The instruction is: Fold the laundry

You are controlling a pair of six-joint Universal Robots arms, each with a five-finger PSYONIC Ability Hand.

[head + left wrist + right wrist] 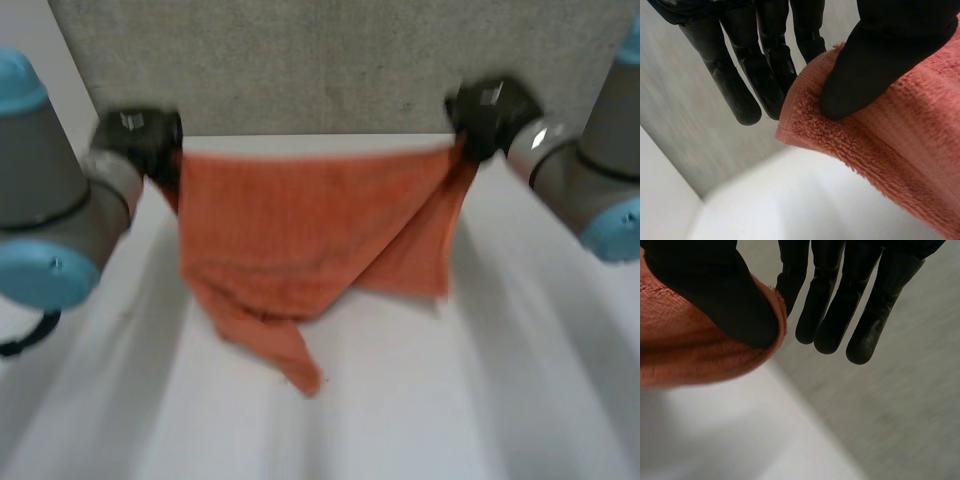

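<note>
Table [400,400], white: one, its near part bare.
Arms, grey with light-blue caps: two, the left arm [50,200] and the right arm [590,180], one at each side of the table.
Towel [300,230], orange terry: one. It is held up over the table's far part, with its top edge stretched level between the hands and its lower part hanging in folds to a point near the table.
Hands, black: two. The left hand [140,140] is at the towel's left top corner, thumb pinching it against straight fingers. The right hand [490,115] is at the right top corner in a like pinch.
Grey surface [330,60]: one, beyond the table's far edge.
</note>
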